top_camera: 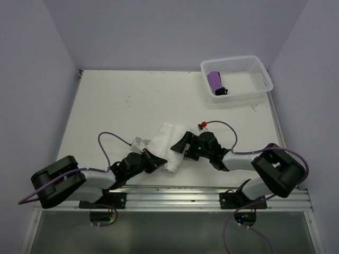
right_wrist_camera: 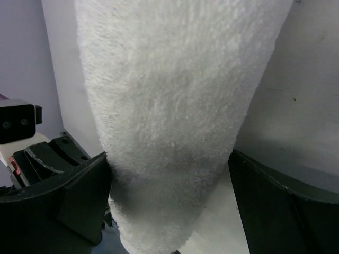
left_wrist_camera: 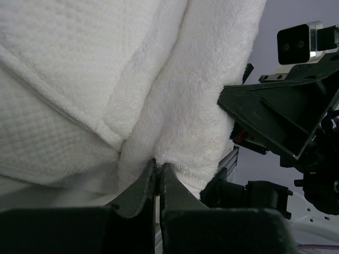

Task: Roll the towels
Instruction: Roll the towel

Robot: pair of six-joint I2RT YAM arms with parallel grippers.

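The white towel (top_camera: 170,144) lies partly rolled on the table between my two grippers, and it fills the left wrist view (left_wrist_camera: 159,79) and the right wrist view (right_wrist_camera: 169,106). My left gripper (top_camera: 158,161) is at the roll's near end. Its tips (left_wrist_camera: 158,163) are shut, and the cloth puckers into them. My right gripper (top_camera: 183,146) straddles the roll from the right with its jaws wide open (right_wrist_camera: 168,159). Its left finger (right_wrist_camera: 90,185) touches the cloth; its right finger (right_wrist_camera: 265,196) stands off it. The purple towel (top_camera: 214,81) lies rolled in the basket.
The white perforated basket (top_camera: 262,69) stands at the back right corner of the table. The aluminium rail (top_camera: 175,197) with both arm bases runs along the near edge. Purple cables loop beside each arm. Walls close in the left, right and back sides.
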